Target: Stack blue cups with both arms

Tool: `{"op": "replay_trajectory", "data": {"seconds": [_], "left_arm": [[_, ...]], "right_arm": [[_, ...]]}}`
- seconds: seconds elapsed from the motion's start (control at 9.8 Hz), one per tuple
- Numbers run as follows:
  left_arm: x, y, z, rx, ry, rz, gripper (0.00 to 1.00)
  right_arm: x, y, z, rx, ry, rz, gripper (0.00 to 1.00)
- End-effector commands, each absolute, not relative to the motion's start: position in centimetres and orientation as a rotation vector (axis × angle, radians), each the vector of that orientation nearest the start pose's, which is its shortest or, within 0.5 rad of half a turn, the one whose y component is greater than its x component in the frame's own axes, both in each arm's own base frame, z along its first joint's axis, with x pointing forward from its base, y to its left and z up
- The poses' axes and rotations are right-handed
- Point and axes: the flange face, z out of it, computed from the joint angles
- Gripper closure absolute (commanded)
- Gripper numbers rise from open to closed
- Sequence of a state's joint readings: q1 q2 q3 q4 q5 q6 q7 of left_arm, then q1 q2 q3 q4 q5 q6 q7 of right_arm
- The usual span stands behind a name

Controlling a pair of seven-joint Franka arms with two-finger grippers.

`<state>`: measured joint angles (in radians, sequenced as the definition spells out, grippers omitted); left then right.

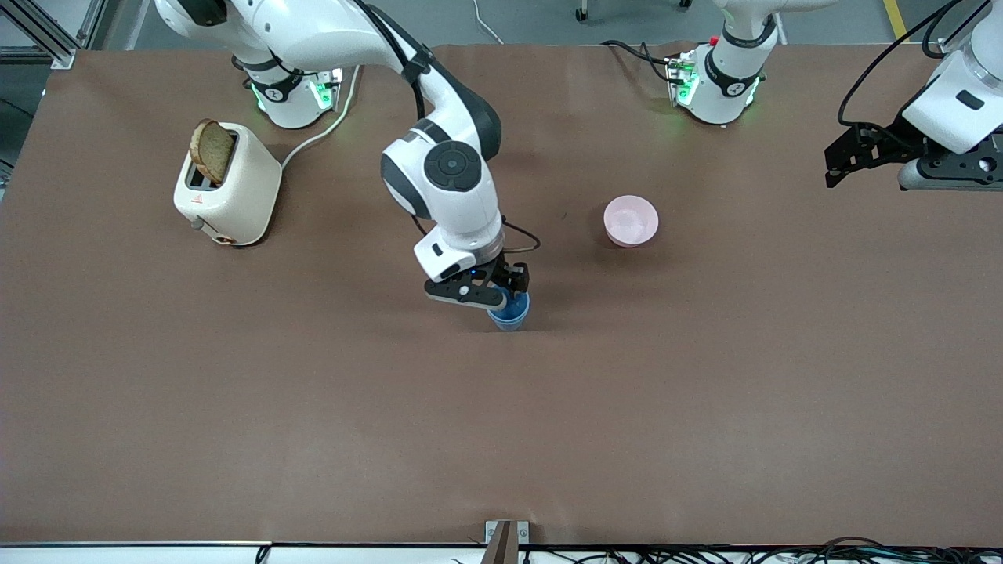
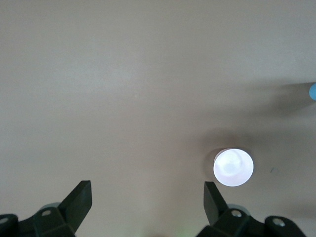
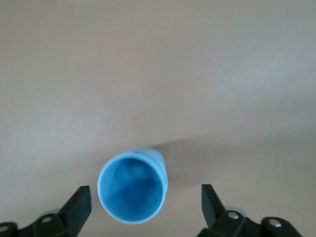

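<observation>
One blue cup [image 1: 511, 313] stands upright on the brown table, near its middle. In the right wrist view the blue cup [image 3: 132, 186] shows its open mouth. I see a single cup shape and cannot tell whether a second cup is nested inside it. My right gripper [image 1: 508, 301] is well above the cup, open, with its fingers [image 3: 79, 203] wide apart, clear above the rim and not touching it. My left gripper [image 1: 834, 166] waits open and empty, up in the air at the left arm's end of the table. A blue sliver [image 2: 313, 92] shows at the edge of the left wrist view.
A pink bowl [image 1: 631, 221] sits farther from the front camera than the cup, toward the left arm's end; it also shows in the left wrist view [image 2: 233, 167]. A cream toaster [image 1: 227, 188] with a bread slice [image 1: 211, 150] stands near the right arm's base.
</observation>
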<state>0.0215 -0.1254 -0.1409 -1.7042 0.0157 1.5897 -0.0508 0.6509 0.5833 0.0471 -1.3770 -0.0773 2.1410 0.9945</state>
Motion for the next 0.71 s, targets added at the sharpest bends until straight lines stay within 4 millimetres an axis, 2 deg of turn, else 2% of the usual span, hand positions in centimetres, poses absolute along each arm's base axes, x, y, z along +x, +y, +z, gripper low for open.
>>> {"op": "replay_trajectory", "data": {"seconds": [0.0,0.2,0.31,0.41,0.61], "left_arm": [[51.0,-6.5,61.6,-3.097,0.066,0.01,0.0],[50.8,-6.6,61.6,-3.104,0.039,0.027,0.0],[50.7,-6.6,61.5,-3.107,0.01,0.046,0.0],[50.6,-6.6,61.5,-3.118,-0.005,0.051,0.0],[50.7,-7.2,61.4,-3.119,-0.007,0.048,0.0]], "right_arm": [[59.3,37.1,50.0,-2.969,0.58,-0.318,0.0],[60.8,28.8,55.1,-2.991,0.624,-0.308,0.0],[61.2,24.7,56.7,-3.022,0.621,-0.289,0.0],[61.7,19.9,58.2,-3.047,0.635,-0.268,0.0],[62.8,11.0,59.7,-3.089,0.574,-0.265,0.0]]}}
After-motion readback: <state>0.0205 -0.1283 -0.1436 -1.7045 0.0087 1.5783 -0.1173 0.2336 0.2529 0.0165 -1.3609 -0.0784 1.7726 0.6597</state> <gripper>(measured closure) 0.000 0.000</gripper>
